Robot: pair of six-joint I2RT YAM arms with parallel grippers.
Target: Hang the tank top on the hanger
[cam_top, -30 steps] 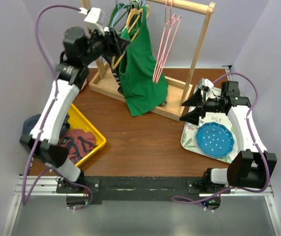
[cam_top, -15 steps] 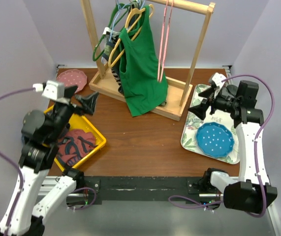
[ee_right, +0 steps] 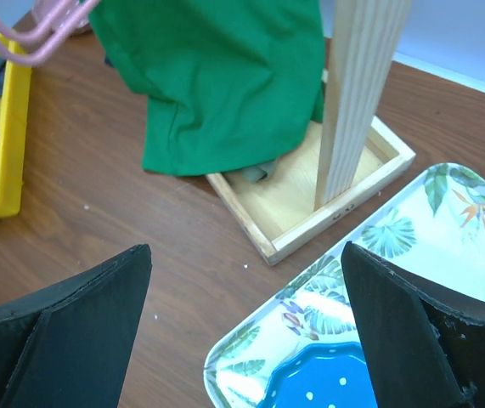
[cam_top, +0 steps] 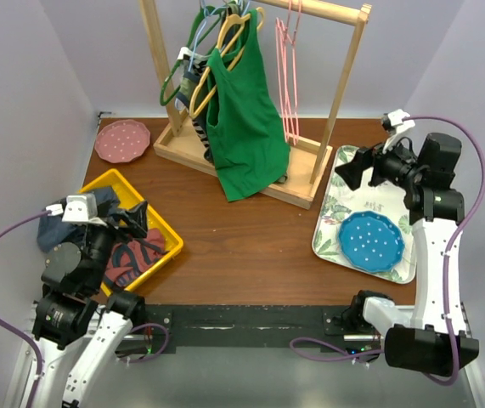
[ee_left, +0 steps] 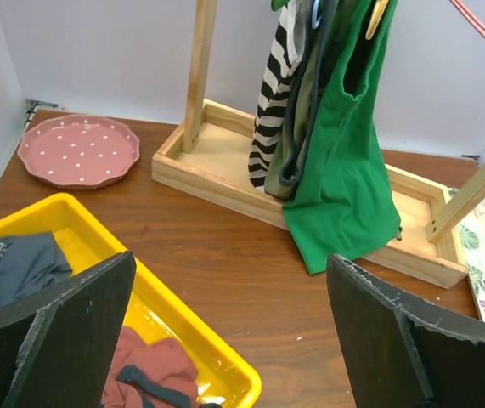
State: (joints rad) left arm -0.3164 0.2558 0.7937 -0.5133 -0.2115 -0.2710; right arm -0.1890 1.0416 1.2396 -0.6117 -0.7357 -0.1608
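The left gripper (ee_left: pixel 234 340) stands wide and empty above the yellow bin (cam_top: pixel 171 235). The right gripper (ee_right: pixel 246 340) is just as wide, holding nothing, over the leaf-print tray (cam_top: pixel 330 231). Beyond them the tank top (cam_top: pixel 242 127) hangs on the hanger (cam_top: pixel 228 34), hooked on the wooden rack (cam_top: pixel 344 85). The task looks done. It is unclear whether both straps are seated on the hanger; if one is not, the top could slide off, and an arm knocking the rack could shake it loose.
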